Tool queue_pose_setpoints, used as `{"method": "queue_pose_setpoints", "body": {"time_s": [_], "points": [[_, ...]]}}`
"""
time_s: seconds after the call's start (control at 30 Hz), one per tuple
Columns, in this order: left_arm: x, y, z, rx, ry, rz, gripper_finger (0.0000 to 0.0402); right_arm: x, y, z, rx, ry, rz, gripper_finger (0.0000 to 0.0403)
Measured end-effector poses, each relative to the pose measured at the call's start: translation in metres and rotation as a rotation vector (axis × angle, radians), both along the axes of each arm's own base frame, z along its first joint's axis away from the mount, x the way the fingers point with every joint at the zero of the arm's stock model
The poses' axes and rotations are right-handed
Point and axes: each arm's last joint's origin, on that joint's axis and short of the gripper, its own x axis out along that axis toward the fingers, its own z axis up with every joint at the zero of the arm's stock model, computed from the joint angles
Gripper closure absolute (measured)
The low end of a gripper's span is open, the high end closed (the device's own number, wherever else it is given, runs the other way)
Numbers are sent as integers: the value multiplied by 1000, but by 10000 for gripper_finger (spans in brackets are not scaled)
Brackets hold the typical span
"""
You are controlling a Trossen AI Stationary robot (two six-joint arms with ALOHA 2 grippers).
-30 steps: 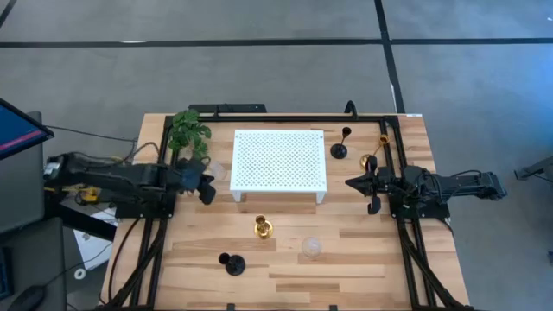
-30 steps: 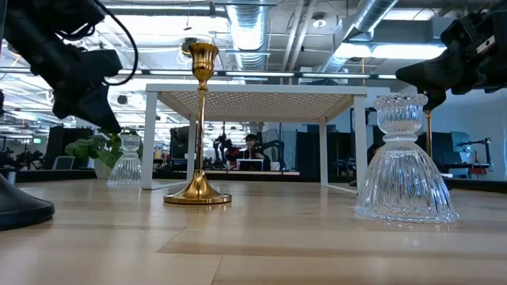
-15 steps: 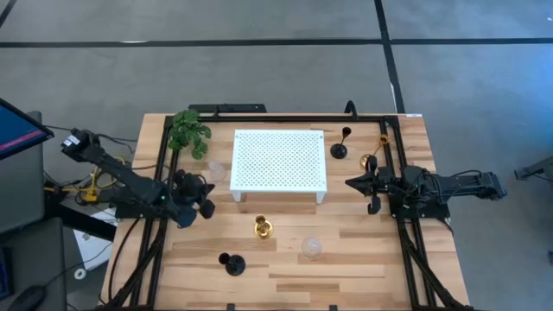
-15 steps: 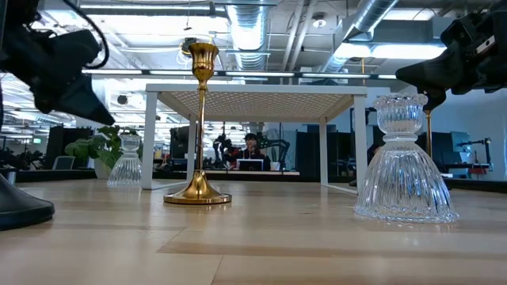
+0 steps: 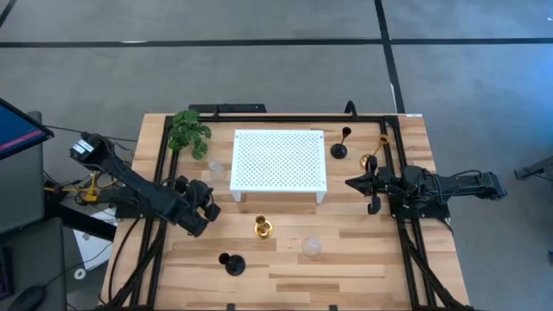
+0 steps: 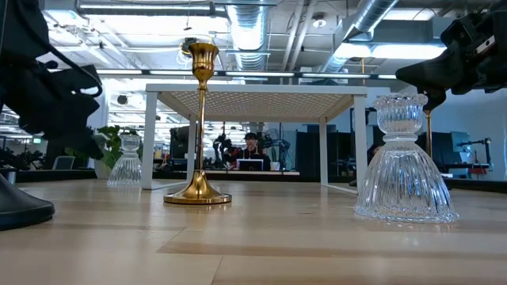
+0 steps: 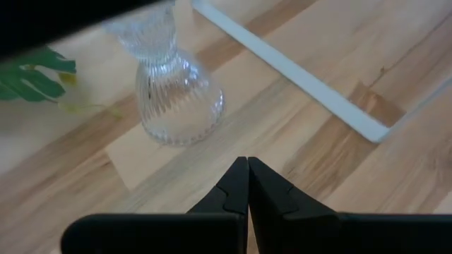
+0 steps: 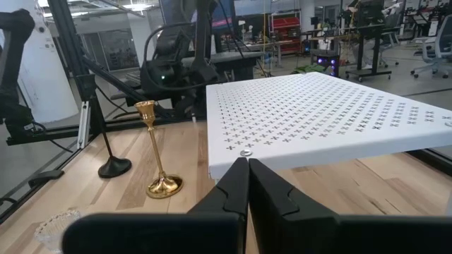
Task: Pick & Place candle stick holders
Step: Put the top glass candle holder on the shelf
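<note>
six candle stick holders on the wood table [image 5: 363, 259]: clear glass holder [image 5: 216, 170] ribbed, bell-shaped, near the plant [image 5: 189, 131] at the white perforated platform's [image 5: 278, 160] left edge; second clear glass holder [image 5: 311, 248] in front of the platform, beside a gold holder [image 5: 263, 227]; black holder [image 5: 232, 263] near the front edge; another black holder [image 5: 340, 149] and gold holder [image 5: 373, 159] right of the platform. nothing on the platform top. left gripper [image 5: 206, 205] fingers pressed together, empty, above the table near the first glass holder. right gripper [image 5: 356, 183] fingers together, empty, right of the platform.
</note>
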Motion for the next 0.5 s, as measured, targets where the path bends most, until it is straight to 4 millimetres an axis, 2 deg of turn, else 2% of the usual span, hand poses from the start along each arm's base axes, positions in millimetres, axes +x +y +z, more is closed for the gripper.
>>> {"method": "queue_pose_setpoints", "body": {"time_s": [0.37,0.5], "points": [[0,-2,-2,-78,56,-33,390,0,0,0,0,0,0,403],[0,-1,-2,-56,61,-36,385,0,0,0,0,0,0,403]]}}
